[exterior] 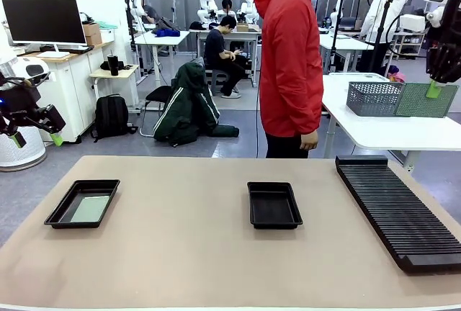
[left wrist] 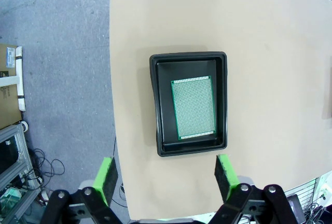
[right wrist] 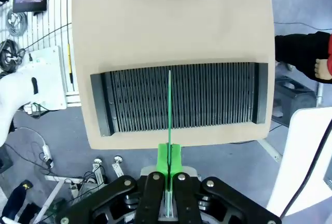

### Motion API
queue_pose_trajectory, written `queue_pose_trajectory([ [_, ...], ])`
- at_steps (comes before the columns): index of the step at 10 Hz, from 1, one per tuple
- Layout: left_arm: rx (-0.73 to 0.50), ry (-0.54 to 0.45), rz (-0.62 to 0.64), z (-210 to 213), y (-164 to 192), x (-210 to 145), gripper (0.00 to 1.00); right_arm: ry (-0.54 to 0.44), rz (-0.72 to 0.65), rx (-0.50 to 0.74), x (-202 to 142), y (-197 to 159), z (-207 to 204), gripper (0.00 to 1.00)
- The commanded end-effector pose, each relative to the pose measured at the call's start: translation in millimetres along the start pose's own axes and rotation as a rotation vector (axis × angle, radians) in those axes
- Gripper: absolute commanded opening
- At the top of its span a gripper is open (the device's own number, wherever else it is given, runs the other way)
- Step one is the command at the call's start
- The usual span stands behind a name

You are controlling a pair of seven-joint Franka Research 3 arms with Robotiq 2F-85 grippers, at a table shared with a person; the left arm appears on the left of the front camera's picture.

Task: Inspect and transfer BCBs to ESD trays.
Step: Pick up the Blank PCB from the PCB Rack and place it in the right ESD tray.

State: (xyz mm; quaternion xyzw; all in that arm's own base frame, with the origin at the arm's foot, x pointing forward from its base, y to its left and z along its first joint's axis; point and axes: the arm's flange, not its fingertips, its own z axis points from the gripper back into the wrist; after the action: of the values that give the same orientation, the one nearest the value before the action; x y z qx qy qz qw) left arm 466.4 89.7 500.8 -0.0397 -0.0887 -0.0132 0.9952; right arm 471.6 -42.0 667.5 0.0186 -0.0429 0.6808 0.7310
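Observation:
A black ESD tray (exterior: 59, 214) lies at the table's left with one speckled green BCB (exterior: 90, 209) flat in it. My left gripper (exterior: 36, 138) hangs open, high off the table's left edge. Its wrist view looks straight down on that tray (left wrist: 165, 105) and BCB (left wrist: 193, 107) from between the open gripper's (left wrist: 168, 175) green pads. A second ESD tray (exterior: 274, 206) at the middle holds nothing. My right gripper (exterior: 434, 89) is raised at the far right, shut on another BCB (exterior: 425, 101). From the right wrist this BCB (right wrist: 169, 110) shows edge-on, rising from the shut gripper (right wrist: 169, 162).
A long black slotted rack (exterior: 400, 210) runs along the table's right side, below the right gripper (right wrist: 181, 98). A person in a red jacket (exterior: 290, 59) stands at the far edge. A grey mesh basket (exterior: 374, 98) sits on a white table behind.

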Motion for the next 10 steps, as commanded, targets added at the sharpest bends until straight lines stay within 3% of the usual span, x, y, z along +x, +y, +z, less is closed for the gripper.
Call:
queue_pose_trajectory([
  [1,0.001,-0.002,0.002,-1.1,0.4,-0.7,1.00,0.010,-0.032,0.017,4.6,-5.1,8.5,0.02],
  [10,0.001,-0.002,0.002,-1.1,0.4,-0.7,1.00,0.001,-0.008,0.002,0.8,-2.0,6.6,0.02],
])
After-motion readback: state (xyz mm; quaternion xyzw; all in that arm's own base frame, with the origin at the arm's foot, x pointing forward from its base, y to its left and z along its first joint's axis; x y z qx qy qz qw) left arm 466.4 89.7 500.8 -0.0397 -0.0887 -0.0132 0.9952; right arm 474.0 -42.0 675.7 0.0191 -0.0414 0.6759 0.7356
